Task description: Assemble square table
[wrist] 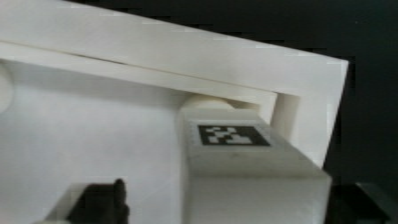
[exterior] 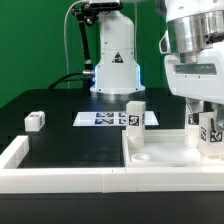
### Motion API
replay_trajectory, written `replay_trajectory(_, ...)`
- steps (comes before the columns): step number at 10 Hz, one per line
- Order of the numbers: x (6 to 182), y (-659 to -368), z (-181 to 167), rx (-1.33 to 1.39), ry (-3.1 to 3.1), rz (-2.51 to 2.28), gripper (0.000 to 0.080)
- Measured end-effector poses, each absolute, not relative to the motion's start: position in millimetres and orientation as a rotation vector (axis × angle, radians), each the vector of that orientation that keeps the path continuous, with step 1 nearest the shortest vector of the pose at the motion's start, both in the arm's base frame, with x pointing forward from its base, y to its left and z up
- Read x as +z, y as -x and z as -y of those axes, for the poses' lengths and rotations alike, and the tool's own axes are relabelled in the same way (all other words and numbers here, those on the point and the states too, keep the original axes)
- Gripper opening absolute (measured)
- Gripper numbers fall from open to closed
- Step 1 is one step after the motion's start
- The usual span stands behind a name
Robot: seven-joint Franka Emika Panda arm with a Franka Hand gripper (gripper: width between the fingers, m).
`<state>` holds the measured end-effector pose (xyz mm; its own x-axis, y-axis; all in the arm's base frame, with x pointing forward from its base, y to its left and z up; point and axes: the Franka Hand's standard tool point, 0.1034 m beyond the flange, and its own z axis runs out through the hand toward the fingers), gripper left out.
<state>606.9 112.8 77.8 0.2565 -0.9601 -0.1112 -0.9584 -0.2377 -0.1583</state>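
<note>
White leg block (wrist: 240, 170) at the tabletop (wrist: 178, 55) corner, between wide pincer (wrist: 231, 205) fingers (wrist: 107, 200) plain only in the wrist view.

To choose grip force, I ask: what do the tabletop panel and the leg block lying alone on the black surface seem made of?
Tabletop panel: probably hard white plastic, matte; smooth raised rim, even colour.
Leg block: seemingly the same white plastic; crisp edges, plus a black-white tag, perhaps a printed sticker.
</note>
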Motion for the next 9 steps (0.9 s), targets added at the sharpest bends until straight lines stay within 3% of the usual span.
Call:
replay_trajectory(1, 77.9, -607.1, -112.4, -0.027, 2.412, -1.694, 0.0618)
replay_trajectory(2, 77.6, -606.1, -113.3, -0.033, 2.504, -1.565, 0.0640)
replay_trajectory(9, 78.7, -606.6, -113.6, -0.114, 2.930, -0.620, 0.0649)
